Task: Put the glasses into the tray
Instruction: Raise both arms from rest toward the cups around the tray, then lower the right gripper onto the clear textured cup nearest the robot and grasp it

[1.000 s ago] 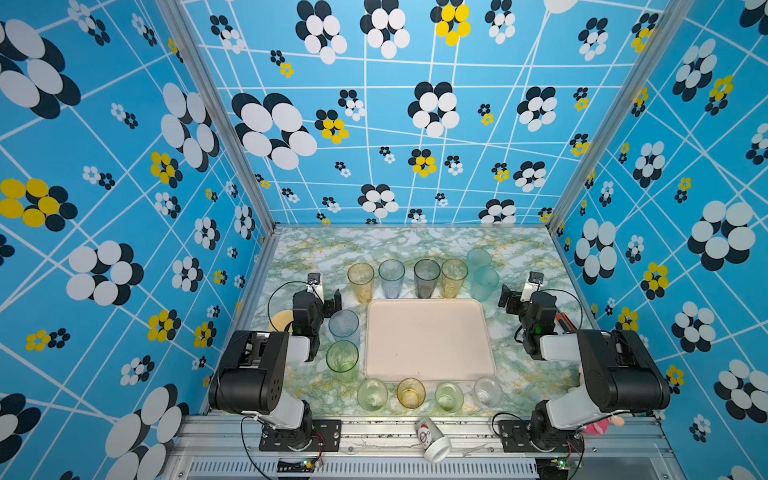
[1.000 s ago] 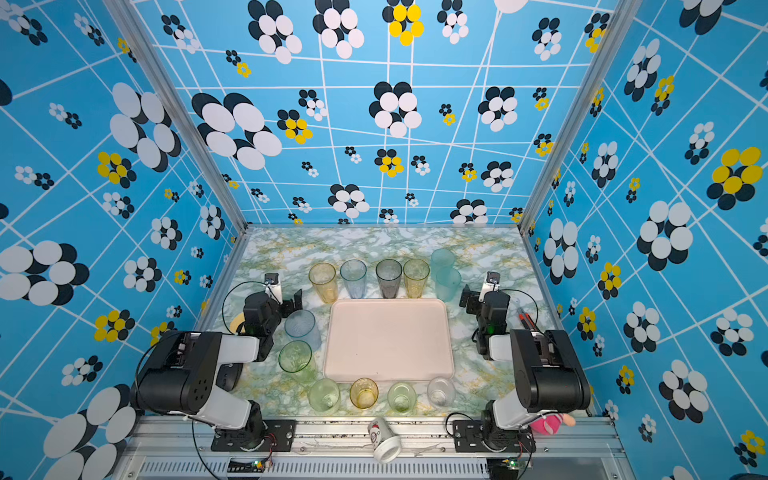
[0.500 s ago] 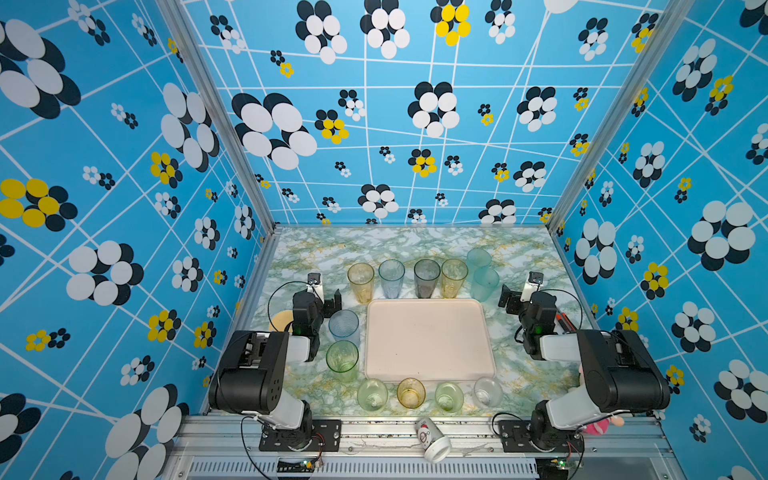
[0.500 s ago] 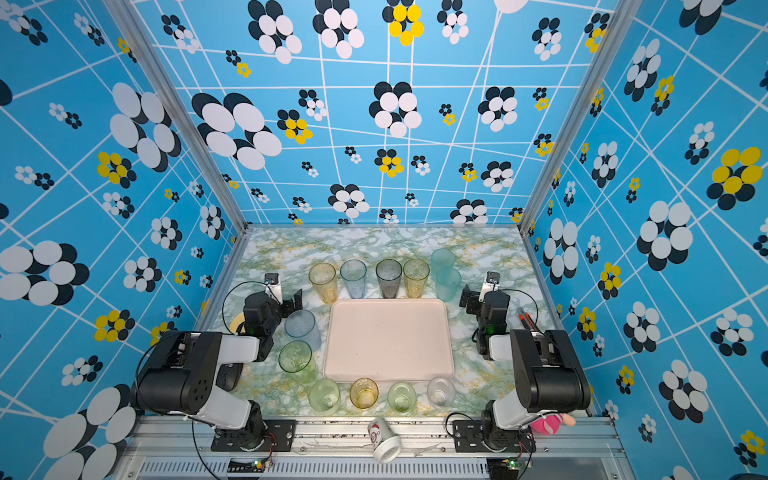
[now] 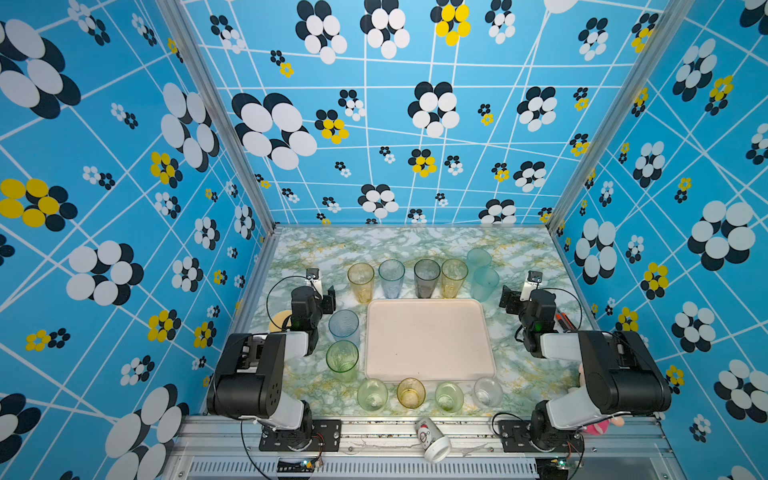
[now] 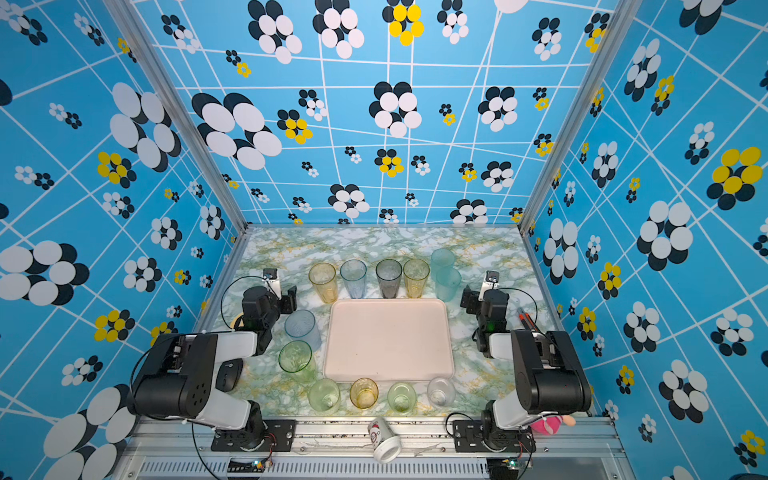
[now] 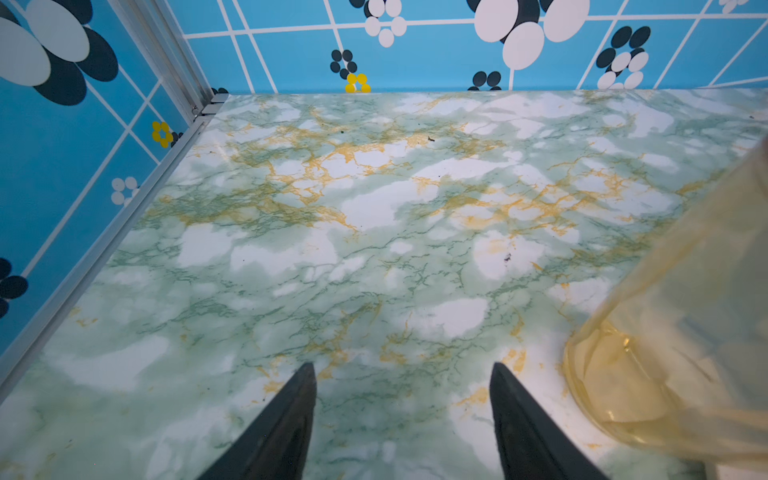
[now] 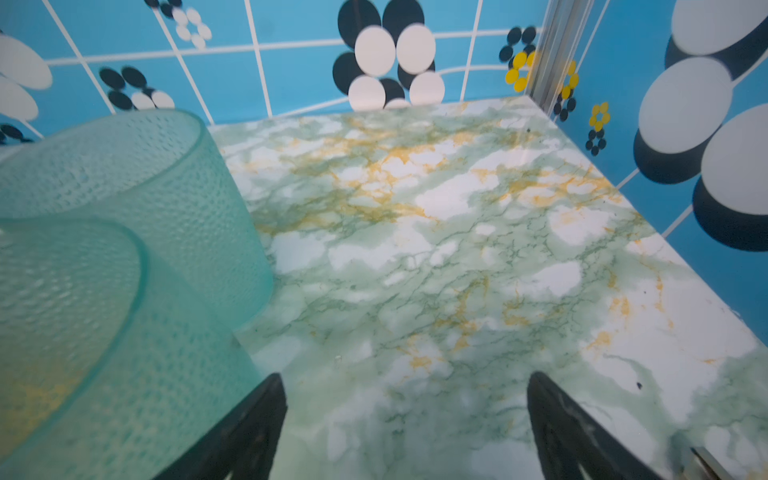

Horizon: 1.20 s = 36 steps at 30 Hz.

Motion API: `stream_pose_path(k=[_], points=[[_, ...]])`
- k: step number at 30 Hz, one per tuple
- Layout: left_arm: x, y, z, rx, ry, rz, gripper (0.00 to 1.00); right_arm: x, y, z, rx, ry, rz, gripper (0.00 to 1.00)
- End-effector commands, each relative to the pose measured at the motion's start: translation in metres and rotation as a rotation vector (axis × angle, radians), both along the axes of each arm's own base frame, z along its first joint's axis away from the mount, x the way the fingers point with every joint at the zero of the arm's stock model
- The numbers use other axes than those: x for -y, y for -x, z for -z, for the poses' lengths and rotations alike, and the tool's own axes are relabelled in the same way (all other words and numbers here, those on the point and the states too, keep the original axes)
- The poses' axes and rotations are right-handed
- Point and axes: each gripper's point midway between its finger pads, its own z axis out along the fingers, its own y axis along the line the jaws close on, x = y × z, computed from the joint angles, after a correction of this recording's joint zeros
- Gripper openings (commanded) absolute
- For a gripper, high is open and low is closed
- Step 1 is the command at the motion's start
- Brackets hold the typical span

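Jaws of the left gripper (image 7: 401, 368) stand apart over bare table (image 7: 374, 249), holding nothing. Just to its right and slightly ahead stands the amber glass (image 7: 665, 332), upright with its mouth up, close to the right finger but outside the gap. The right gripper (image 8: 405, 376) is likewise spread and empty; the near teal glass (image 8: 83, 332) stands just to its left, also upright, with a second teal glass (image 8: 166, 187) touching or nearly touching it on the far side. In both top views each gripper sits at an end of the far row of glasses, and the tray (image 5: 428, 338) lies behind and inward of both, with no glass in it; all twelve ring it on the table. The first pick probably turns on one thing: each nearest glass is beside the jaws, not between them, so a sideways shift inward looks necessary before closing. With the long axis vertical, a grip across the wall seems right. The left arm is nearer the amber one, the right arm nearer the teal pair, whose closeness may crowd a finger.
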Motion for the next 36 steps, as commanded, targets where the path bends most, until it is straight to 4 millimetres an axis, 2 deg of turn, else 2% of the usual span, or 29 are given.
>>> stream_pose_path(k=[1,4,7,11,14,17,18,20,23,29,33,36], points=[[-0.009,0.003,-0.036,0.01,0.013,-0.052,0.65,-0.001,-0.005,-0.042,-0.013,-0.005,-0.007,0.89],[-0.005,0.009,-0.069,0.019,0.07,-0.072,0.59,-0.002,0.002,-0.073,0.005,-0.052,-0.005,0.86],[0.009,0.019,-0.105,0.023,0.088,-0.067,0.56,-0.011,0.019,-0.09,-0.069,-0.144,-0.018,0.79],[0.02,0.04,-0.159,0.056,0.086,-0.066,0.56,-0.025,0.054,-0.109,-0.171,-0.229,-0.029,0.72],[0.024,0.052,-0.177,-0.005,0.089,-0.047,0.56,-0.044,0.089,-0.124,-0.238,-0.246,-0.07,0.64],[0.031,0.062,-0.176,-0.106,0.081,-0.016,0.54,-0.052,0.123,-0.127,-0.341,-0.255,-0.066,0.58],[0.034,0.064,-0.175,-0.13,0.08,-0.006,0.53,-0.059,0.132,-0.127,-0.376,-0.252,-0.087,0.56],[0.038,0.069,-0.173,-0.165,0.083,0.009,0.51,-0.065,0.15,-0.122,-0.46,-0.264,-0.088,0.5],[0.04,0.071,-0.174,-0.188,0.101,0.016,0.5,-0.079,0.177,-0.108,-0.603,-0.263,-0.111,0.43],[0.052,0.073,-0.17,-0.281,0.088,0.065,0.47,-0.095,0.239,-0.08,-0.825,-0.2,-0.107,0.32],[0.059,0.073,-0.162,-0.335,0.057,0.09,0.47,-0.096,0.27,-0.062,-0.952,-0.135,-0.09,0.28],[0.062,0.072,-0.16,-0.345,0.059,0.1,0.47,-0.102,0.282,-0.052,-0.999,-0.113,-0.092,0.27]])
